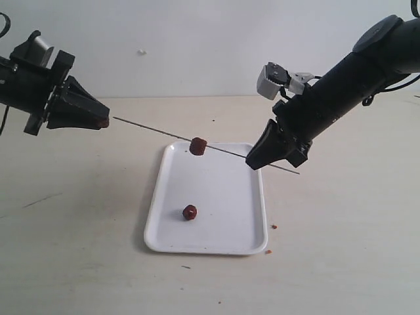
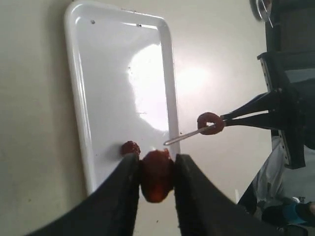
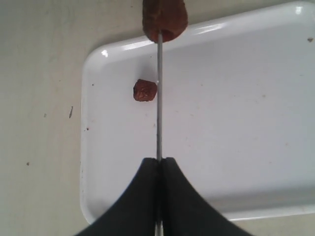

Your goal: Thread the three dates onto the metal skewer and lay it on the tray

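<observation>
Exterior view: my left gripper [image 1: 102, 123] is raised at the left, clamped on the held date [image 1: 104, 123], of which only a red tip shows between the fingers. My right gripper [image 1: 253, 162] pinches the skewer [image 1: 157, 130] near its right end and holds it aslant above the tray [image 1: 226, 197]. The free point aims toward my left gripper but is apart from it. The threaded date [image 1: 198, 146] sits partway along the rod. The loose date [image 1: 189, 212] lies in the nearer half of the tray.

Left wrist view: my fingers grip the held date [image 2: 156, 177] from both sides. Beyond it, the skewer [image 2: 173, 141] pokes out of the threaded date [image 2: 210, 123], near the tray's rim. The loose date [image 2: 130, 147] rests on the tray [image 2: 118, 73].

Right wrist view: my right gripper [image 3: 158, 162] has its jaws pressed tight together on the skewer [image 3: 159, 98], which runs out to the threaded date [image 3: 165, 19]. The loose date [image 3: 145, 90] lies on the tray [image 3: 236, 98], just beside the rod's line.
</observation>
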